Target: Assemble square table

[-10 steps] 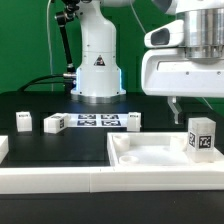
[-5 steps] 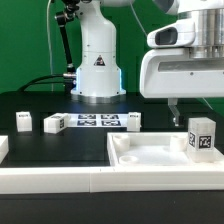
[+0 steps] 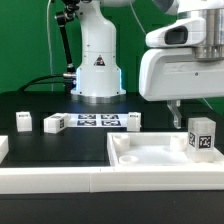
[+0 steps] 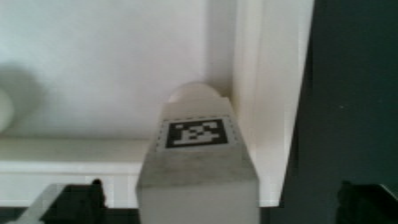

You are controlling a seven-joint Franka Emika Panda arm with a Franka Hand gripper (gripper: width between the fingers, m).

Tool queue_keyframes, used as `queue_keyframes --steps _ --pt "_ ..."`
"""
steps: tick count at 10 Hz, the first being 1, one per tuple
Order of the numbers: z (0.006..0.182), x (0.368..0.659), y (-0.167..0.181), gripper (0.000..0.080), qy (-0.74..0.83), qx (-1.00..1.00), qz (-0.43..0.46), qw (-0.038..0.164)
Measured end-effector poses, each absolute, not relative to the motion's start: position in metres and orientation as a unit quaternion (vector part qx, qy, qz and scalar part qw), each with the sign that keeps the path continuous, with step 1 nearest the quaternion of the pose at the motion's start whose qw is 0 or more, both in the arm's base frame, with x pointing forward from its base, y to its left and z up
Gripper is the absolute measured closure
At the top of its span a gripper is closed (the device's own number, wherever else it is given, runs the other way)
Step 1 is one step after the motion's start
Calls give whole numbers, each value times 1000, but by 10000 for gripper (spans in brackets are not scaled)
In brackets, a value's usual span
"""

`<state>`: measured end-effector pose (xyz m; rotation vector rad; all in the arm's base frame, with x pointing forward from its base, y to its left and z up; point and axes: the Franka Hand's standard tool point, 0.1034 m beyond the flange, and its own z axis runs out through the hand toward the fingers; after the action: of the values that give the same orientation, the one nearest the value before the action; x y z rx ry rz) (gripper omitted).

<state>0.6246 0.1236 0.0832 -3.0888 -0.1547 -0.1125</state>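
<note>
Hanging wide open, the tool (image 4: 222, 198) is just above the upright leg block (image 3: 201, 137); holding nothing.

White tabletop (image 3: 150, 153) lies flat, one tagged leg (image 3: 201, 137) upright inside.

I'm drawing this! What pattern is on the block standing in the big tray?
A black-and-white square tag on the white leg block; clearest in wrist view.
</note>
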Motion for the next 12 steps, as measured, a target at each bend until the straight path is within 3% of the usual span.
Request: queue_keyframes --steps 1,3,4,5,12 --pt "83 625 122 150 -49 -998 -36 23" --pt "83 625 122 422 -48 -998 -36 23" --pt "83 625 122 422 -44 -998 -36 24" --pt "83 625 121 511 -33 -999 -36 24" --pt "83 625 116 508 211 -976 -47 27"
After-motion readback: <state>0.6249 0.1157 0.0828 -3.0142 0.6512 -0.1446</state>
